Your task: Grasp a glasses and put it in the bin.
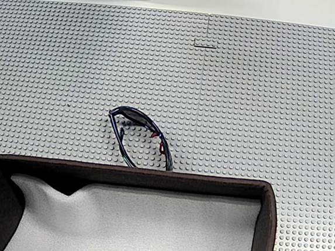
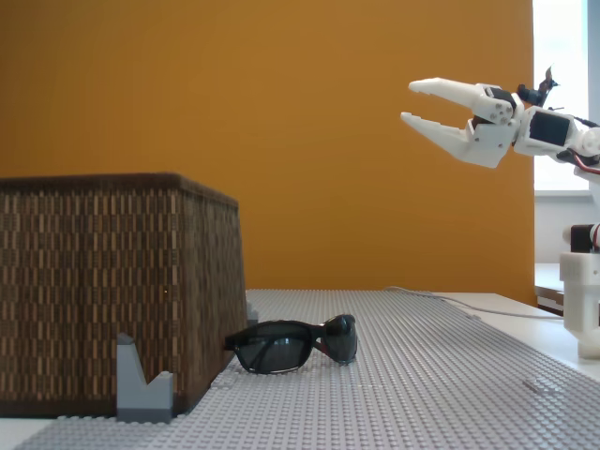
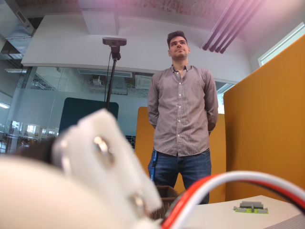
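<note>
The glasses (image 1: pixel 140 136) lie on the grey studded baseplate (image 1: pixel 262 110), just outside the far wall of the bin (image 1: pixel 134 175). In the side fixed view the glasses (image 2: pixel 295 345) rest lens-side out against the bin's (image 2: pixel 94 281) woven brown wall. The bin holds a wrinkled light grey lining (image 1: pixel 147 223). My white gripper (image 2: pixel 409 103) hangs high at the upper right, far above and to the right of the glasses. It is open, with nothing between its fingers. A blurred white part of the arm (image 3: pixel 100 157) shows in the wrist view, which points upward.
A grey wedge brick (image 2: pixel 141 384) stands at the bin's near corner. The arm's base (image 2: pixel 581 300) stands at the right edge. A person (image 3: pixel 181 105) stands beyond the table beside a camera on a pole (image 3: pixel 114 43). An orange wall (image 2: pixel 328 141) lies behind.
</note>
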### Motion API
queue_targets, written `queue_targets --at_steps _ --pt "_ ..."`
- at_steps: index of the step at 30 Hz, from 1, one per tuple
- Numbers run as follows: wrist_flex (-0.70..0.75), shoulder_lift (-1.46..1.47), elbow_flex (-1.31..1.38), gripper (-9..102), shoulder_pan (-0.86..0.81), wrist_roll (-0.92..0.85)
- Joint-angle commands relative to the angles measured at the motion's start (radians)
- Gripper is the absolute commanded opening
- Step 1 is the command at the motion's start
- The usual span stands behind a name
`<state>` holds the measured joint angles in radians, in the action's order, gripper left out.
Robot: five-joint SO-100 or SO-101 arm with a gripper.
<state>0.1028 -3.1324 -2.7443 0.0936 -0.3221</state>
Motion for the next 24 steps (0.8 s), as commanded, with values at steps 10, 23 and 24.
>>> queue_targets --at_steps 10,23,24 --pt "1.104 -0.121 0.201 0 0.094 0.173" --pt "1.111 0.313 0.391 0 0.133 0.342" --pt "1.114 0.356 0.41 0 0.133 0.357"
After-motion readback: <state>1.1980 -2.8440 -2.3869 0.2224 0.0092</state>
